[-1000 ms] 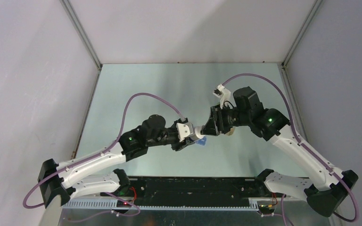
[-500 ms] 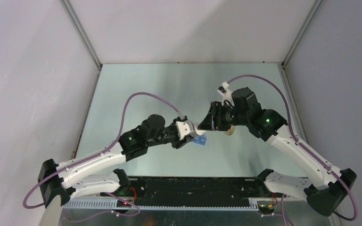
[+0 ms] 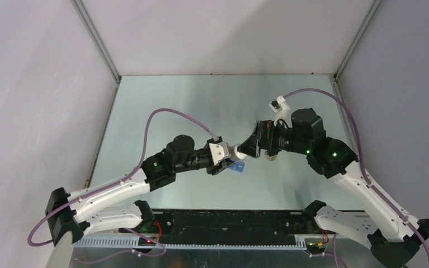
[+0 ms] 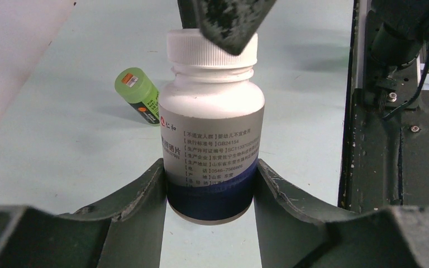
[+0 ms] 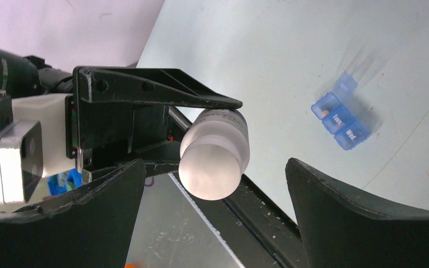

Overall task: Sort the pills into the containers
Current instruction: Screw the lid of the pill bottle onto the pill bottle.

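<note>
A white pill bottle (image 4: 212, 128) with a blue band at its base and a white ribbed cap is held up off the table, my left gripper (image 4: 209, 167) shut on its lower body. Its cap (image 5: 211, 170) points at my right gripper (image 5: 215, 164), which stands wide open with a finger on either side of the cap and apart from it. In the top view the bottle (image 3: 236, 151) sits between the left gripper (image 3: 230, 155) and the right gripper (image 3: 251, 144). A blue pill organiser (image 5: 341, 120) lies on the table below, lids up, with an orange pill in one compartment.
A green bottle (image 4: 138, 95) with an orange end stands upright on the table. A small tan thing (image 3: 272, 157) shows under the right wrist. The black base rail (image 4: 380, 139) runs along the near edge. Grey walls close in both sides.
My right gripper has opened wide off the bottle's cap and its arm has drawn back to the right. The left gripper has kept the bottle still.
</note>
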Tool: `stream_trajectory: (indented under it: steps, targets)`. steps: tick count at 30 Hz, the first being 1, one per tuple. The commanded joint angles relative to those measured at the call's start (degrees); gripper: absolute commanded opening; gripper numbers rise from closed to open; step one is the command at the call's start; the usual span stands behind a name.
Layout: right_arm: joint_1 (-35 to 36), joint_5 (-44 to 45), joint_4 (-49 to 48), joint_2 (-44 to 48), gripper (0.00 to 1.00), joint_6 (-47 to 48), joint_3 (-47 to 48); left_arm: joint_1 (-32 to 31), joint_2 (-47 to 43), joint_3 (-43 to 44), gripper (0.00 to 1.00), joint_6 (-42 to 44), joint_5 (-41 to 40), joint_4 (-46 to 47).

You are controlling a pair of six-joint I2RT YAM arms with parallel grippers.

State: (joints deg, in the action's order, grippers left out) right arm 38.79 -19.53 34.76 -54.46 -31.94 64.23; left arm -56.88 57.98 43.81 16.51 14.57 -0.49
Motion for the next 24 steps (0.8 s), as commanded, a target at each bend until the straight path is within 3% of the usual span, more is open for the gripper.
stream_trajectory:
  steps: [1, 5, 13, 24]
  targets:
    - [-0.14, -2.95, -1.78, 2.26, 0.99, 8.52, 0.5, -0.25, -0.21, 0.78, 0.0, -1.12, 2.17, 4.54]
    - [0.13, 0.21, -1.58, 4.56, 0.96, 12.69, -0.15, -0.25, -0.23, 0.82, 0.0, -1.34, 3.28, 4.71]
    - [0.09, -4.27, -1.85, 6.22, 0.83, 21.37, -1.39, -0.25, -0.31, 1.25, 0.0, -1.44, 6.18, 3.82]
    - [0.02, -6.51, -2.81, 3.78, 0.69, 21.23, -1.47, -0.27, -0.58, 1.81, 0.0, -1.39, 8.76, 2.87]
